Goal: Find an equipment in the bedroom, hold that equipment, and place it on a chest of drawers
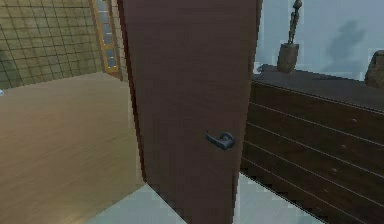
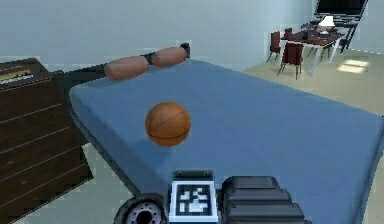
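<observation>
arm side view: fingers (image 2: 146,211) (hold unclear) near basketball (image 2: 168,123).

Orange basketball (image 2: 168,124), seemingly above the bed (image 2: 290,135); dark chest of drawers (image 2: 35,140) beside it

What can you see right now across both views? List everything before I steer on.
door: one, dark brown, forward view's middle, with a dark lever handle
chest of drawers: one, dark brown, forward view's right
statuette: one, dark, on the chest's top
bed: one, blue cover, arm side view's middle
basketball: one, orange, at the bed's near part; lying or lifted, cannot tell
pillows: two, reddish brown, bed's far end
dining table: one, dark brown top, arm side view's upper right
chairs: at least two, dark red, beside that table
gripper: one, dark, arm side view's bottom edge; cannot tell whether it holds anything
</observation>
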